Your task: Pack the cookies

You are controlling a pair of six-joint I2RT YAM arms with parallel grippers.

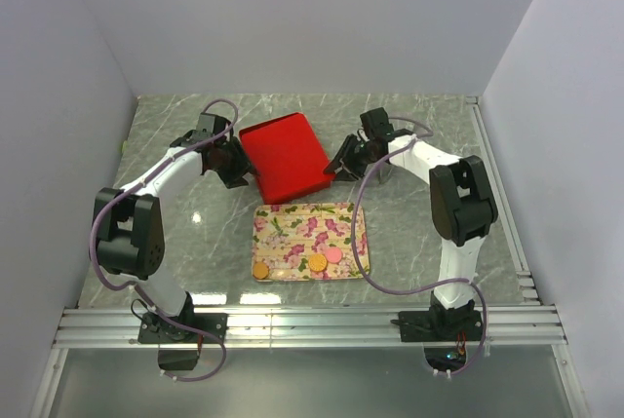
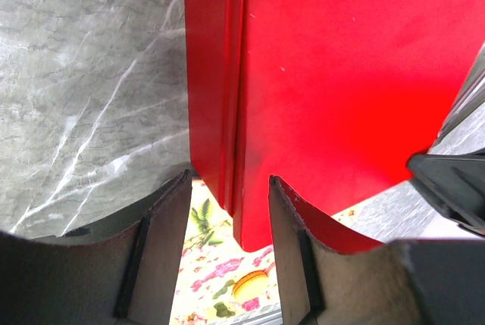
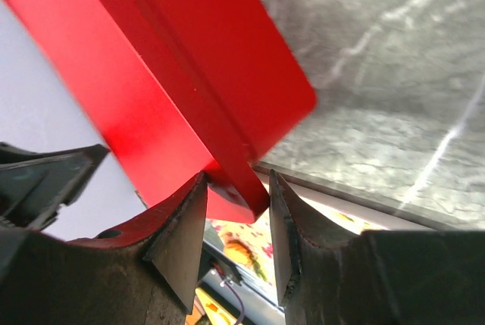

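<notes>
Three cookies lie in a floral tray (image 1: 283,218) at the middle front: an orange cookie (image 1: 260,269), another orange cookie (image 1: 317,262) and a pink cookie (image 1: 333,254). A red box lid (image 1: 285,155) is held tilted just behind the tray. My left gripper (image 1: 241,172) is part open at its left edge and my right gripper (image 1: 343,160) at its right corner. In the left wrist view the left gripper (image 2: 229,177) straddles the lid's rim (image 2: 220,113), with an orange cookie (image 2: 254,285) below. In the right wrist view the right gripper (image 3: 237,177) is at the lid's corner (image 3: 235,181).
The grey marble table (image 1: 419,233) is boxed in by white walls at the left, back and right. A metal rail (image 1: 312,325) runs along the near edge by the arm bases.
</notes>
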